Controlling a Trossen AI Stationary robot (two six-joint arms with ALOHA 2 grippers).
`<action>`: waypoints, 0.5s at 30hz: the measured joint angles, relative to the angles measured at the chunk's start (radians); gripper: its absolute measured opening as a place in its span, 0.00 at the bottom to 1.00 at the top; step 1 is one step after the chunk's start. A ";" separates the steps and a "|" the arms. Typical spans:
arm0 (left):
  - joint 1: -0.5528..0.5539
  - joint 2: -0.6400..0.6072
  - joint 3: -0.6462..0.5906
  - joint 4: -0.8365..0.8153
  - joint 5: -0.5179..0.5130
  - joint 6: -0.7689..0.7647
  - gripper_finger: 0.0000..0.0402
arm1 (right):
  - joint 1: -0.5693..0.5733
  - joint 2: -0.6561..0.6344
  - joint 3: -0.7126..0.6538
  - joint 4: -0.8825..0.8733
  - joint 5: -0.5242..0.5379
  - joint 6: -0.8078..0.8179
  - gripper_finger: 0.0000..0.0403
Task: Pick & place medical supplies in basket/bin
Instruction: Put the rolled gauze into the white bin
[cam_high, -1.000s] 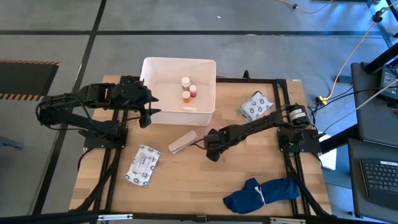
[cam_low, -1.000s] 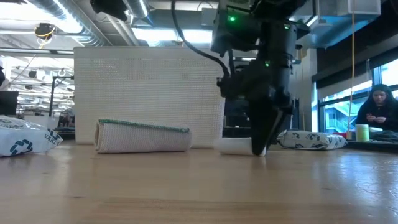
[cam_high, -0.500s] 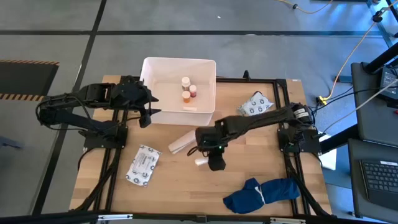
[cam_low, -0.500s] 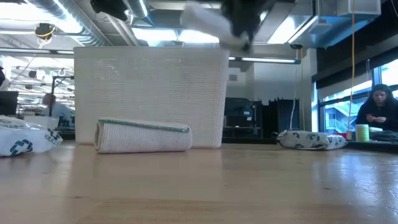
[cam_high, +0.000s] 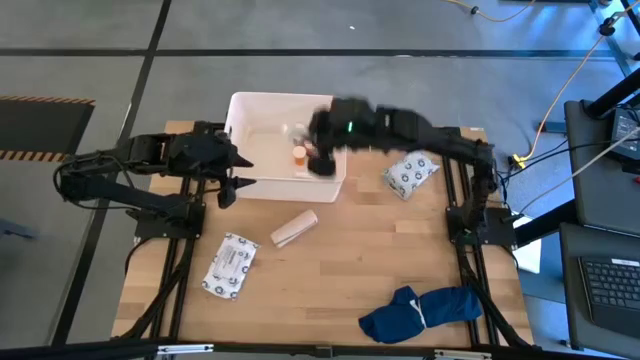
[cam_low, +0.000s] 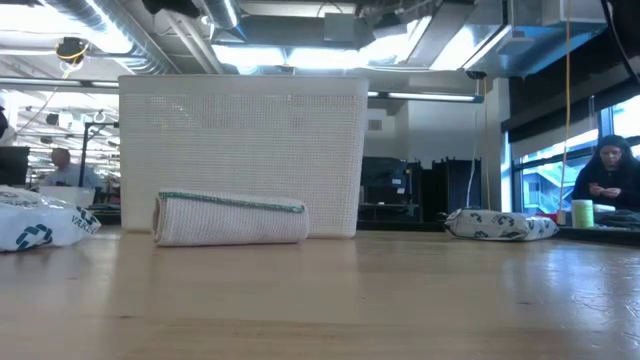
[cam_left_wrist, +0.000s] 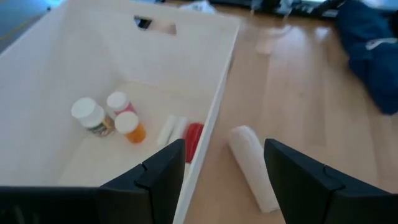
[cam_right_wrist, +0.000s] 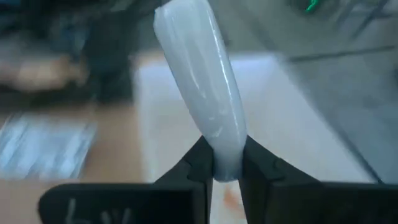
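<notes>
The white basket (cam_high: 262, 110) stands at the table's far side and holds small orange (cam_left_wrist: 131, 127) and red (cam_left_wrist: 117, 101) bottles, a white-capped vial (cam_left_wrist: 92, 116) and white cylinders (cam_left_wrist: 171, 130). My right gripper (cam_right_wrist: 225, 169), blurred in the high view (cam_high: 322, 162), hangs over the basket's near right corner, shut on a white cylinder (cam_right_wrist: 198, 74). My left gripper (cam_left_wrist: 224, 180) is open at the basket's near left corner (cam_high: 232, 186), touching nothing. A tan bandage roll (cam_high: 294, 228) lies on its side on the table. Two printed packets (cam_high: 231, 265) (cam_high: 410, 172) lie flat on the wood. My right gripper pinches one end of the white cylinder (cam_right_wrist: 226, 158) between its two fingers. The rest of the cylinder sticks out past the fingertips, roughly in line with them. It is lifted clear, above the basket and the table.
A dark blue cloth bundle (cam_high: 420, 312) lies at the near right of the table. In the low view the basket's wall (cam_low: 240, 150) stands behind the bandage roll (cam_low: 230, 220). A person (cam_low: 605, 175) sits in the room beyond the table's right side.
My right gripper has risen from the table beside the bandage roll with the white cylinder and swung toward the far edge, over the basket's near right corner, tipping from pointing down to nearer level. The cylinder is lifted clear of the table.
</notes>
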 joint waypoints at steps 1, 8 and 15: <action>-0.006 -0.009 0.000 0.008 -0.001 -0.001 0.53 | -0.029 0.001 0.000 0.045 -0.027 -0.001 0.12; -0.042 -0.049 0.000 0.009 -0.027 -0.029 0.53 | -0.155 0.107 0.000 0.096 -0.172 -0.045 0.12; -0.061 -0.053 0.001 0.002 -0.027 -0.059 0.53 | -0.196 0.273 -0.001 -0.049 -0.176 -0.079 0.12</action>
